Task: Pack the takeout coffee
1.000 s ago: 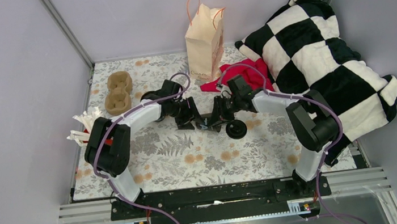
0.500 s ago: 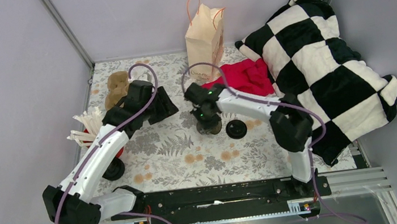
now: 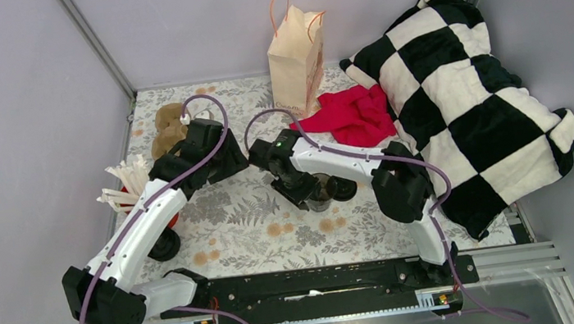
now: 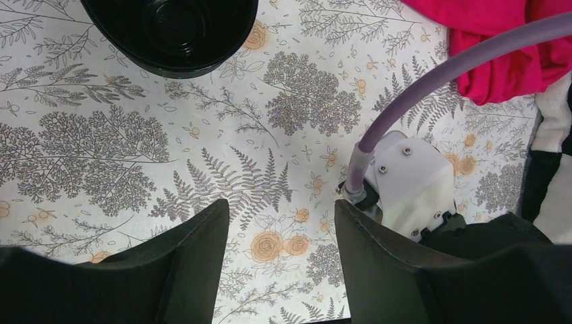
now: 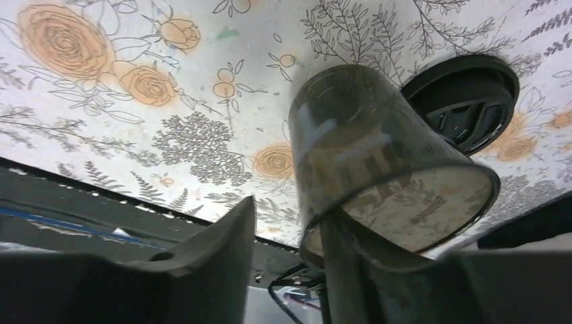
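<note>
Right hand (image 5: 289, 219), jaws apart, at coffee cup (image 5: 364, 135); lid (image 5: 465, 101) beside.

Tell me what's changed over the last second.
The left arm swung out of the middle, back toward the tray; the left hand is open and empty. The right hand slid nearer and is open at the cup, which looks nudged toward the lid. Lid, bag, red cloth and pillow stayed put.
</note>
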Action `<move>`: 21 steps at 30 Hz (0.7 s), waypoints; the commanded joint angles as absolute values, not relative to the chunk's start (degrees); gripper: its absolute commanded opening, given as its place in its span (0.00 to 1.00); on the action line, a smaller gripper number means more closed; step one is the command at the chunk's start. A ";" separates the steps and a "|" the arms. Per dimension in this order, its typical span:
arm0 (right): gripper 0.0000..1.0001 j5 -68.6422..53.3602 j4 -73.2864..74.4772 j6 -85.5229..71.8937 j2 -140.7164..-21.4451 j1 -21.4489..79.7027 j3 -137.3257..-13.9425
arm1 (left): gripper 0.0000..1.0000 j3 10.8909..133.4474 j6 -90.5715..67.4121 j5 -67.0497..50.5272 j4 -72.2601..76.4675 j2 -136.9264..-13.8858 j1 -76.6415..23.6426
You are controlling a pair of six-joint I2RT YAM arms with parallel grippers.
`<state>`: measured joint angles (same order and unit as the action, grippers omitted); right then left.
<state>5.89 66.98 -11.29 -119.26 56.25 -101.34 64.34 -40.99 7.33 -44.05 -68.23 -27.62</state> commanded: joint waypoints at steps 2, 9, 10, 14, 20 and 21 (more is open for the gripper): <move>0.58 2.74 69.81 -9.70 -116.60 56.36 -107.08 | 0.63 65.88 -40.43 9.01 -42.91 -66.93 -27.24; 0.74 -0.60 70.97 -11.46 -111.04 54.57 -112.62 | 0.63 65.49 -39.99 7.70 -41.99 -67.36 -27.24; 0.74 -1.37 71.03 -12.02 -109.86 53.60 -112.94 | 0.64 65.38 -39.99 7.30 -41.71 -67.41 -27.25; 0.74 -1.36 65.71 -13.81 -101.21 44.23 -106.06 | 0.68 64.31 -39.40 4.18 -39.18 -67.29 -27.23; 0.83 -3.76 51.41 -11.49 -91.95 27.99 -84.08 | 0.78 62.52 -38.76 -9.56 -33.07 -69.99 -27.25; 0.86 -3.85 50.11 -9.84 -92.43 26.42 -80.93 | 0.79 62.64 -38.62 -12.38 -32.14 -71.50 -27.29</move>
<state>-2.22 56.84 -12.60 -92.62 31.35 -90.80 62.83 -39.81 -0.73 -38.94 -68.64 -27.55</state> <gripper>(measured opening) 0.824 0.771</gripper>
